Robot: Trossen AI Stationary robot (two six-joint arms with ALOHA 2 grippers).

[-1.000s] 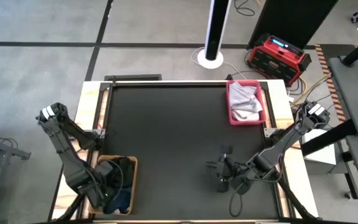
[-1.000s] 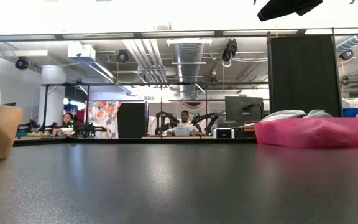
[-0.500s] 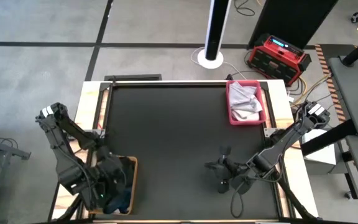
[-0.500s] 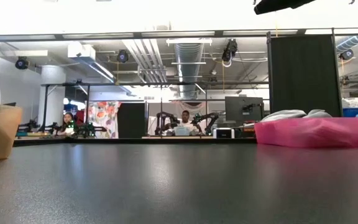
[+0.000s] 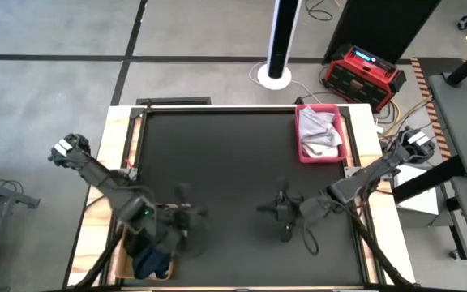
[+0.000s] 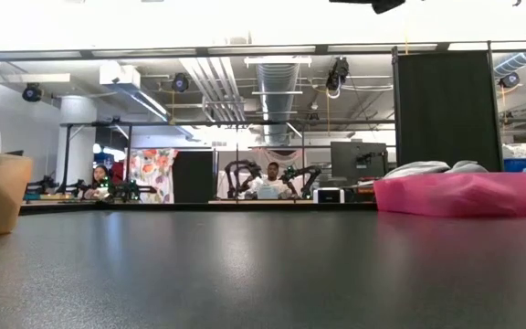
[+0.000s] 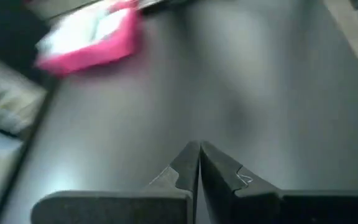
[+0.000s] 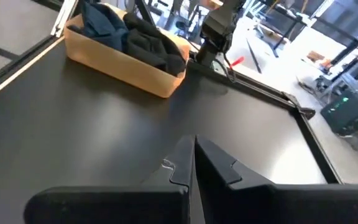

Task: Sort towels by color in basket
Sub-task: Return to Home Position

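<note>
A pink basket (image 5: 323,134) stands at the table's far right and holds light grey towels (image 5: 318,130); the low view shows this basket (image 6: 455,194) with the towels (image 6: 432,168) heaped above its rim. At the near left a tan basket (image 8: 126,56) holds a navy towel (image 8: 103,22) and a black towel (image 8: 149,43). From above, my left arm covers most of that basket (image 5: 122,261). My left gripper (image 7: 199,149) is shut and empty over bare table right of the tan basket. My right gripper (image 8: 193,146) is shut and empty over the table's near middle (image 5: 276,209).
The black tabletop (image 5: 225,162) lies bare between the two baskets. Wooden edge strips (image 5: 120,138) border the table. A red case (image 5: 362,73) and a white pole base (image 5: 277,77) stand on the floor beyond the far edge. People sit far off in the room (image 6: 268,178).
My left gripper has swung from above the tan basket toward the table's right, out over bare table, rolling about its own axis as it went. My right gripper has drifted a little toward the table's left and far side. The baskets and towels have kept still.
</note>
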